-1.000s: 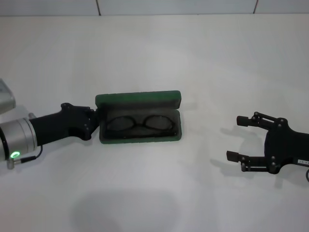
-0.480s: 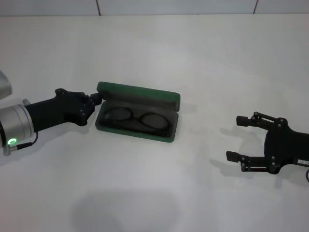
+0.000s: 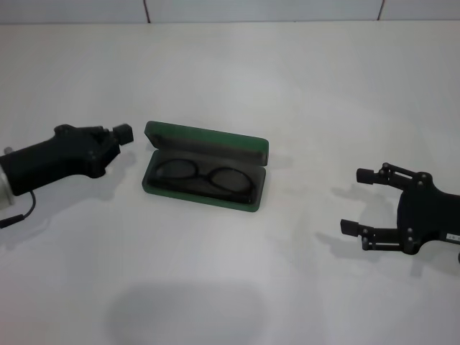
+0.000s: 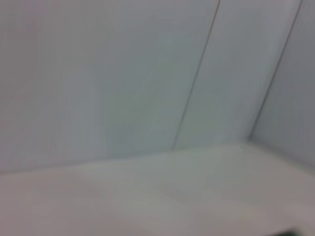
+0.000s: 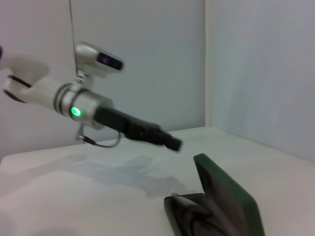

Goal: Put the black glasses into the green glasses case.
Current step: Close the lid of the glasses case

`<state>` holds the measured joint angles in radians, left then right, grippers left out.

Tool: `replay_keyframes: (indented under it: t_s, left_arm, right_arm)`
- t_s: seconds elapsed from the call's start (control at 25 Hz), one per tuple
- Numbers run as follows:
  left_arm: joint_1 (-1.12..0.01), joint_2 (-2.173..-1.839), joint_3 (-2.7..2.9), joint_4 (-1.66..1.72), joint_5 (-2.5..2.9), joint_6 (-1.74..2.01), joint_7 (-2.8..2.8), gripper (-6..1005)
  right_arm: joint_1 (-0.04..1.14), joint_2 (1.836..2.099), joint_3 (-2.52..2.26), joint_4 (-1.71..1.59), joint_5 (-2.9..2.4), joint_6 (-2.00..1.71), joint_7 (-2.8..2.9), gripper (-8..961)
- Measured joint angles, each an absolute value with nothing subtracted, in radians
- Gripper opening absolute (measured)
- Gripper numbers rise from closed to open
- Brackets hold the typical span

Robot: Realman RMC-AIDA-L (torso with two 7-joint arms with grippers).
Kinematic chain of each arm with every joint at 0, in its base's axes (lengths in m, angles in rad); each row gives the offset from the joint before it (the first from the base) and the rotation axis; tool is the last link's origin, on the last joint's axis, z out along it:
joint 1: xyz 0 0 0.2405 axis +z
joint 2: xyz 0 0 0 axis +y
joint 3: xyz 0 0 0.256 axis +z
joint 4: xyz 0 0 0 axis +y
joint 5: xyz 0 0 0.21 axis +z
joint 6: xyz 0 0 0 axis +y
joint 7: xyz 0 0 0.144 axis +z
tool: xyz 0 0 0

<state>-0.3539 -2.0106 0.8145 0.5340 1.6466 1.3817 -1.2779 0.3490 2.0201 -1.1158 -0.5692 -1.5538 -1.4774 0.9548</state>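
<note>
- green glasses case [image 3: 205,167] sits open on the white table [image 3: 287,93], a little toward 9 o'clock of table centre in the head view; long axis skewed, its 3 o'clock end closer to the robot.
- Lid is up along the 12 o'clock edge, tilted only partway back; grey lining shows in the tray.
- black glasses [image 3: 203,177] lie inside the tray, both lenses visible, frame running along the case's long axis. Temple arms not separately readable.
- left gripper [image 3: 122,134] is at 9 o'clock of the case, close to its short end but apart from it, no contact. Tip points at the case. Fingers look closed together with nothing between them.
- right gripper [image 3: 361,201] is well apart at 3 o'clock of the case, low over the table, fingers spread wide, holding nothing, pointing toward 9 o'clock.
- Right wrist view: case [image 5: 224,209] seen end-on with lid raised; left gripper [image 5: 173,144] above and beyond it, clear of the lid, green light lit on that arm's wrist.
- Left wrist view: only wall panels and table surface, no task items.
</note>
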Motion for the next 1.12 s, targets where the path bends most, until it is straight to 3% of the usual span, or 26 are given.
replay_keyframes:
  t_s: [0.24, 0.48, 1.12]
  left_arm:
    - [-0.318, -2.034, 0.818, 0.642, 1.603, 1.439, -1.565, 0]
    - [-0.307, -2.098, 0.829, 0.778, 1.619, 1.376, -1.670, -1]
    - [-0.359, -2.097, 1.342, 0.927, 1.487, 0.861, -1.740, 0]
  right_arm:
    - [0.350, 2.020, -1.104, -0.565, -1.554, -1.459, 0.953, 886]
    - [0.354, 2.020, -1.104, -0.559, -1.554, -1.430, 0.950, 886]
    - [0.364, 2.017, -1.106, -0.564, -1.555, -1.427, 0.949, 886]
